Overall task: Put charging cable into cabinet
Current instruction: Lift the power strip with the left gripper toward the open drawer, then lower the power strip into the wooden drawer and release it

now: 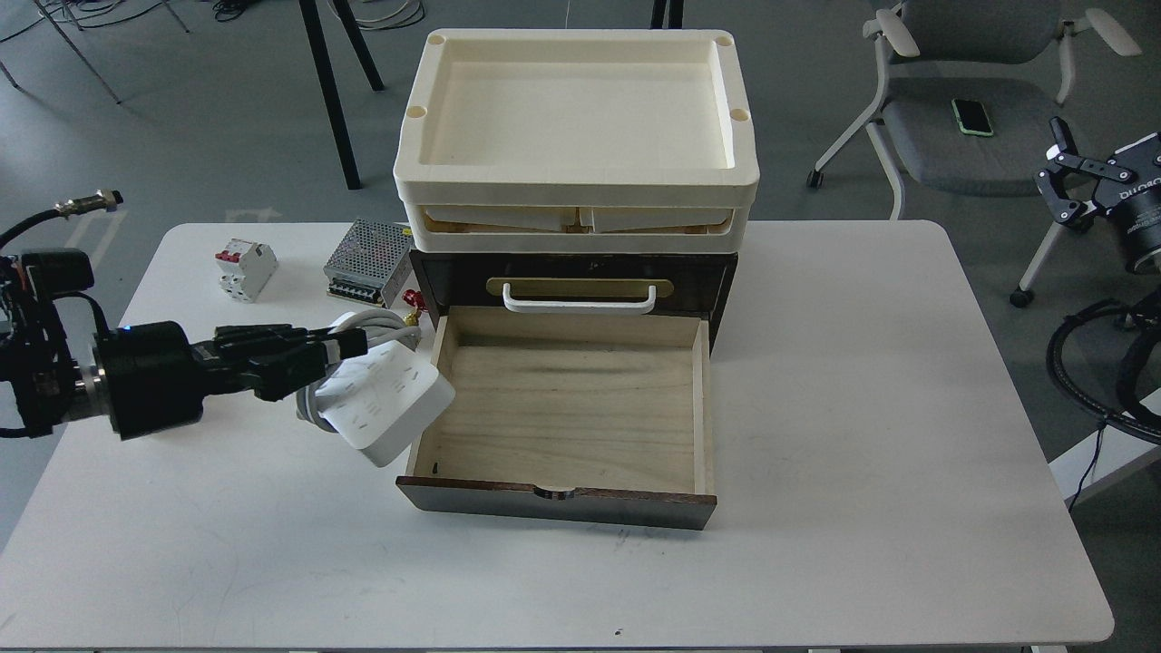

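Table (pixel 816 562) surface lies bare in front, and the cabinet (pixel 580 272) stands on it with its pale-lined drawer (pixel 567 408) pulled open. Just left of the drawer's wall, the left gripper (pixel 349 346) is clamped on the charging cable (pixel 385 404), held tilted, one corner overlapping the drawer's left wall. Behind sit a circuit breaker (pixel 245 268) and mesh power supply (pixel 367 263). The right gripper (pixel 1061 177) hangs far right, fingers apart, holding nothing.

At frame centre I see the cabinet (pixel 580 281) in dark, slightly glossy wood, its open drawer (pixel 567 408) lined with pale, matt, grained wood. The trays (pixel 576 109) above look like smooth cream plastic. The charging cable (pixel 385 404) is smooth white plastic. The tabletop (pixel 862 408) is matt white.
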